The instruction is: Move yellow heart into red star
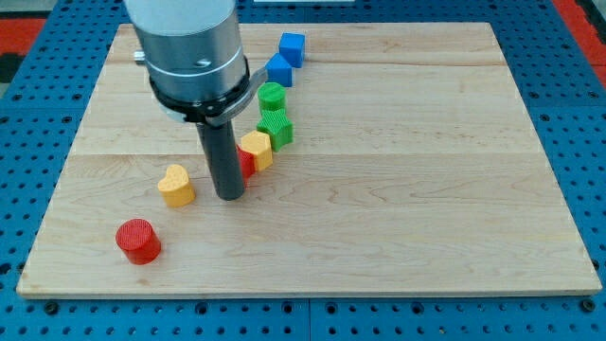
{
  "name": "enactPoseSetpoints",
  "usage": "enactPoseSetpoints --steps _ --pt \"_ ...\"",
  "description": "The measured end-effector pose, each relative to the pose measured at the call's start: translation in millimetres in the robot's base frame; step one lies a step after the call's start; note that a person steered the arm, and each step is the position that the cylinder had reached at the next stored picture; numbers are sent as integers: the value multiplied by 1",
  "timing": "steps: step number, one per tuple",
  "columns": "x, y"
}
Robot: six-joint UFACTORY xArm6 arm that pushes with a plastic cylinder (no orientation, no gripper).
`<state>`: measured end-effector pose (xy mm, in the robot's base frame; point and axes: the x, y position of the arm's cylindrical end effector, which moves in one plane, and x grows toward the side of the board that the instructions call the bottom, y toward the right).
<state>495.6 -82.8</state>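
The yellow heart [176, 185] lies left of the board's middle. The red star [246, 162] is mostly hidden behind my rod; only a red sliver shows at the rod's right side. My tip [230, 195] rests on the board just right of the yellow heart, with a small gap between them, and in front of the red star. A yellow block [257, 149] touches the red star on its upper right.
A red cylinder [138, 240] sits near the board's lower left. A green star-like block [276, 126] and a green cylinder [271, 96] stand above the yellow block. A blue triangular block and a blue cube continue the diagonal line toward the view's top. The wooden board [426, 189] lies on a blue pegboard.
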Motion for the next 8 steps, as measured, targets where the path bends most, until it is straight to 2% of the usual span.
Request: enactPoseSetpoints --steps 1,2,3,5,7,8 --pt "-1 12" --pt "33 12" --pt "43 10" --pt "43 -4" --pt "43 -78" --pt "29 -104"
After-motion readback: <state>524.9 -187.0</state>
